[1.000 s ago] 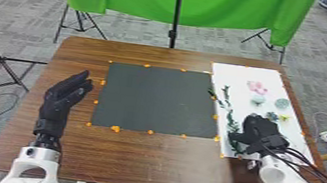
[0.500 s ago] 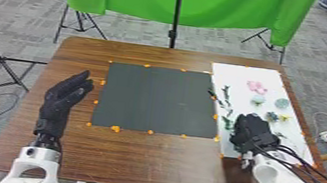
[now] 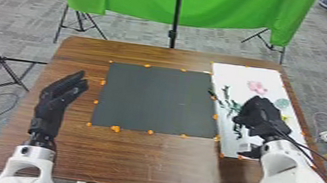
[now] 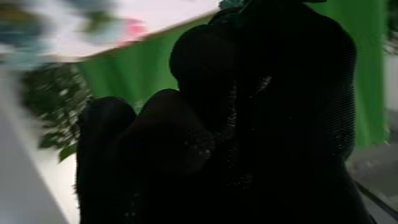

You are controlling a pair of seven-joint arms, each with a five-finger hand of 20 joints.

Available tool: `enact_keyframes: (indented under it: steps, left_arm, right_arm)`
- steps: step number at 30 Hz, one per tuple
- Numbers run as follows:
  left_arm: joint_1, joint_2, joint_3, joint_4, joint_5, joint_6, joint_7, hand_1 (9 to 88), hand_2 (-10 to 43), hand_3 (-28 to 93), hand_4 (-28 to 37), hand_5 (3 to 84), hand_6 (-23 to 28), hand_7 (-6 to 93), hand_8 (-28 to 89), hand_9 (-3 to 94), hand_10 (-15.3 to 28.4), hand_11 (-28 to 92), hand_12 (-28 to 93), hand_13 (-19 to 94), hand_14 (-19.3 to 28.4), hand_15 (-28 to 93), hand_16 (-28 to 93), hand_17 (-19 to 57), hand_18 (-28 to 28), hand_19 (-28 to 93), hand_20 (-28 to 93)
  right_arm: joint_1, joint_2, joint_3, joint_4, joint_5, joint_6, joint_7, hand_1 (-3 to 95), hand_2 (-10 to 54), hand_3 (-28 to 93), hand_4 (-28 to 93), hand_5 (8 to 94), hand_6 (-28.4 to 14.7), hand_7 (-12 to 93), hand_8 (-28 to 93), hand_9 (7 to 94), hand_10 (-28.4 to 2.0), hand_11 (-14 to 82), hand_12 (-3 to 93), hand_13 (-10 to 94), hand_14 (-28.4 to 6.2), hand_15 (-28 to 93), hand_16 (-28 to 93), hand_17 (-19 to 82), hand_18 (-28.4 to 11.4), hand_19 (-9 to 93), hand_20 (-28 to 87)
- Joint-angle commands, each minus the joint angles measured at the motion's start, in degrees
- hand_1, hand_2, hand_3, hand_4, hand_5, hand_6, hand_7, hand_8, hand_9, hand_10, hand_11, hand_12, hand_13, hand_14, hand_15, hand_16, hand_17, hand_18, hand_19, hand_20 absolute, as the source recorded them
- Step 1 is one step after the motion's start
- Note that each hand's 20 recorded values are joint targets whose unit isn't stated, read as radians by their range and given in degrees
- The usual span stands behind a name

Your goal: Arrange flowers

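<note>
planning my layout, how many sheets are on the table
2: a dark sheet in the middle of the table, a white sheet to its right, under the flowers

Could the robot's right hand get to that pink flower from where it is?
Probably yes: the pink flower lies uncovered on the white sheet, just beyond the right hand, and I see nothing blocking the way.

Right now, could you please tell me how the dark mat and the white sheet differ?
The dark mat is wider than it is deep and lies near the table's middle; the white sheet is longer and narrower, on the right. The white sheet bears the pink flower and has the right robot hand over it, while the left robot hand is left of the dark mat. Both lie flat on the brown table.
</note>
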Motion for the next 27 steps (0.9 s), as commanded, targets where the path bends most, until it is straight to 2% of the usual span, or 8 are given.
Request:
enact_keyframes:
  steps: [1, 3, 6, 8, 13, 17, 18, 27]
  left_arm:
    - [0.7, 2.81, -2.38, 5.46, -5.55, 6.3, 0.5, 24.2, -3.3, 64, -25.3, 43.1, 3.9, 10.0, -6, 39.4, 12.2, 13, 13, 29, 15.4, 15, 2, 4.0, 13.1, 5, 17]
    - [0.6, 3.43, -2.31, 6.55, -6.22, 7.66, 0.51, 22.6, 0.3, 63, -27.7, 42.7, 3.7, 9.6, -6, 38.8, 11.9, 12, 13, 29, 15.3, 12, 2, 4.0, 12.9, 4, 16]
    - [0.6, 3.95, -2.32, 7.28, -6.8, 7.55, -0.02, 20.4, 2.0, 62, -28.2, 42.5, 3.6, 9.3, -6, 38.6, 11.9, 11, 13, 28, 15.2, 12, 2, 4.0, 12.6, 4, 16]
    - [0.6, 3.94, -2.31, 7.27, -6.19, 7.14, -0.42, 19.9, 2.1, 62, -28.2, 42.3, 3.6, 9.2, -6, 38.5, 12.0, 11, 13, 28, 15.2, 12, 2, 3.9, 12.6, 4, 16]
    - [0.3, 3.75, -1.44, 7.06, -6.0, 6.75, -0.1, 19.5, 1.6, 63, -28.3, 42.2, 3.6, 9.2, -5, 38.4, 12.1, 11, 13, 28, 15.5, 12, 3, 3.8, 12.5, 4, 16]
    - [-0.3, 3.73, -0.71, 6.99, -5.09, 5.69, -0.65, 19.8, 1.3, 63, -28.3, 42.2, 3.6, 9.2, -5, 38.5, 12.1, 11, 13, 28, 15.5, 13, 3, 3.8, 12.5, 4, 16]
    - [-0.1, 3.82, -0.37, 6.68, -5.18, 5.8, -0.4, 20.0, 1.1, 63, -28.3, 42.2, 3.6, 9.2, -5, 38.5, 12.1, 11, 13, 28, 15.5, 13, 3, 3.7, 12.5, 4, 16]
    - [-2.0, 3.76, 1.79, 6.89, -4.52, 2.69, -1.23, 20.3, 0.6, 64, -28.3, 42.2, 3.7, 9.1, -5, 38.5, 12.1, 12, 13, 29, 15.7, 13, 3, 3.5, 12.5, 4, 16]
  right_arm:
    - [28.8, -7.1, -21.3, 5.9, 8.5, -6.1, -2.9, 80.7, -9.5, -27, 69, 81.1, 0.2, 37, 27, 84.2, -12.3, 44.1, 42.5, 88, -4.9, 67, 35, 65, -14.8, 93, 63]
    - [34.1, -10.0, -26.2, 8.9, 10.2, -6.8, -3.4, 80.4, -9.5, -27, 69, 81.0, 0.2, 38, 27, 84.1, -12.4, 44.3, 42.3, 88, -4.9, 67, 34, 65, -14.7, 93, 63]
    - [40.0, -14.1, -31.5, 12.9, 13.2, -8.1, -3.7, 80.3, -9.5, -26, 69, 81.0, 0.3, 38, 27, 84.0, -12.3, 44.5, 42.2, 88, -4.9, 67, 34, 65, -14.7, 93, 63]
    - [43.2, -15.9, -34.7, 15.1, 14.7, -8.6, -3.7, 80.2, -9.5, -26, 69, 81.1, 0.2, 38, 27, 84.0, -12.3, 44.6, 42.2, 88, -4.9, 68, 34, 65, -14.6, 93, 64]
    - [47.8, -20.0, -40.5, 19.1, 18.3, -9.7, -3.2, 80.0, -9.5, -25, 67, 81.1, 0.3, 37, 27, 83.8, -12.4, 44.9, 42.0, 88, -4.9, 68, 34, 65, -14.6, 93, 64]
    - [49.1, -22.9, -43.5, 21.9, 19.3, -9.3, -2.9, 79.9, -9.5, -25, 67, 81.0, 0.2, 38, 27, 83.8, -12.5, 45.1, 41.9, 88, -4.8, 68, 34, 65, -14.7, 93, 64]
    - [49.5, -23.3, -44.3, 22.1, 19.4, -9.1, -2.6, 79.9, -9.5, -25, 67, 81.0, 0.2, 38, 27, 83.7, -12.4, 45.1, 41.9, 88, -4.8, 68, 34, 65, -14.7, 93, 64]
    - [52.0, -28.5, -50.1, 29.4, 19.4, -7.4, -1.8, 79.4, -9.5, -22, 64, 80.9, 0.2, 37, 26, 83.6, -12.5, 45.2, 41.6, 88, -4.7, 68, 34, 65, -14.5, 93, 64]
